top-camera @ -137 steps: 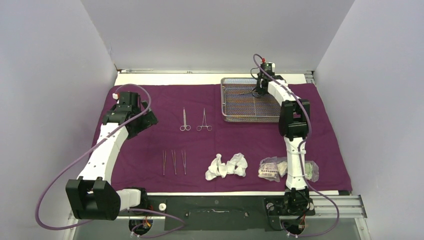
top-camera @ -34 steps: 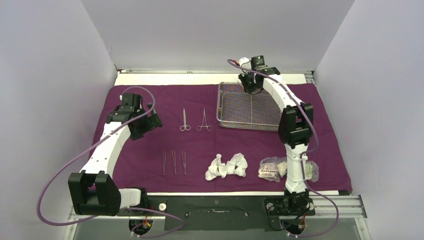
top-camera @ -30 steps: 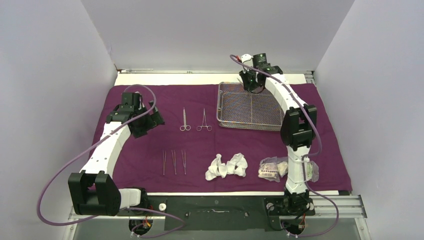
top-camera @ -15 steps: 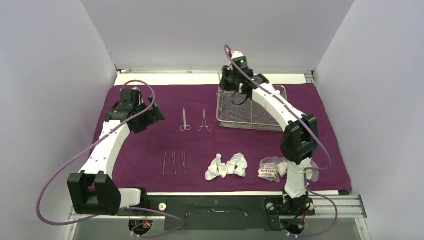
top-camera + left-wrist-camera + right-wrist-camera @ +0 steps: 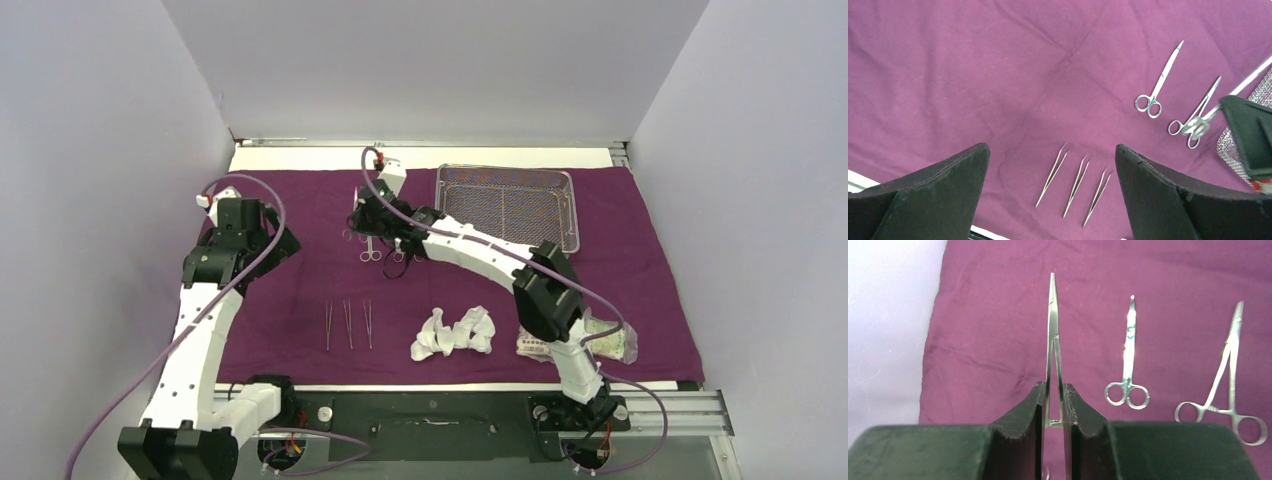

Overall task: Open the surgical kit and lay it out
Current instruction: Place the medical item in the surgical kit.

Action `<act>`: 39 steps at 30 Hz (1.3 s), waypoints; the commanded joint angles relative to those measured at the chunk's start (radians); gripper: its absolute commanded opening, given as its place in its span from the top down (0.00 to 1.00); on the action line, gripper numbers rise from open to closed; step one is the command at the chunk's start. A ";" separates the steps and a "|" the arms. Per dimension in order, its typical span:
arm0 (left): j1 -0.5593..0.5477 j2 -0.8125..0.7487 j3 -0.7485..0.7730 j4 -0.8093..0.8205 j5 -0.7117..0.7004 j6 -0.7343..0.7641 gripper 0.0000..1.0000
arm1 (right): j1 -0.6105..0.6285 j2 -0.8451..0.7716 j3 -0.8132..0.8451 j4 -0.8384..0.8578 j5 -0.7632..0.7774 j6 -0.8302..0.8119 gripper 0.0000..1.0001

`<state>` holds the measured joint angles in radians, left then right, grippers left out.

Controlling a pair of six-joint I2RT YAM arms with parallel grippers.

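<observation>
The dark purple cloth (image 5: 650,270) lies spread over the table. On it stands the silver mesh tray (image 5: 506,204) at the back right. My right gripper (image 5: 1053,390) is shut on a steel forceps (image 5: 1053,325), whose tip points away from it. In the top view the right gripper (image 5: 364,214) hangs over the cloth's back middle, left of the tray. Scissors and another forceps (image 5: 1128,360) (image 5: 1229,371) lie just right of the held one. My left gripper (image 5: 1052,149) is open above three tweezers (image 5: 1075,186), with nothing between its fingers.
White gauze wads (image 5: 455,332) and clear packets (image 5: 575,340) lie along the cloth's near edge. The right forearm (image 5: 480,250) stretches slantwise across the cloth's middle. Bare white table (image 5: 888,315) shows beyond the cloth's back edge. My left gripper (image 5: 270,245) is at the back left.
My right arm has swung left from the tray's far left corner to the cloth's back middle, carrying the forceps. The left arm has drawn back a little to the left.
</observation>
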<state>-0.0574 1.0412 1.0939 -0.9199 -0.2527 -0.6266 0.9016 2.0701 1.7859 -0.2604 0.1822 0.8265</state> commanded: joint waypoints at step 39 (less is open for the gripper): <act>0.010 -0.091 -0.008 -0.094 -0.067 0.004 0.06 | 0.085 0.491 0.343 0.114 0.190 0.021 0.90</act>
<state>-0.0566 0.9527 1.0435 -1.0035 -0.3058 -0.6384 0.9951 2.5412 2.0766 -0.1413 0.3729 0.8597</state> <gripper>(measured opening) 0.941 0.115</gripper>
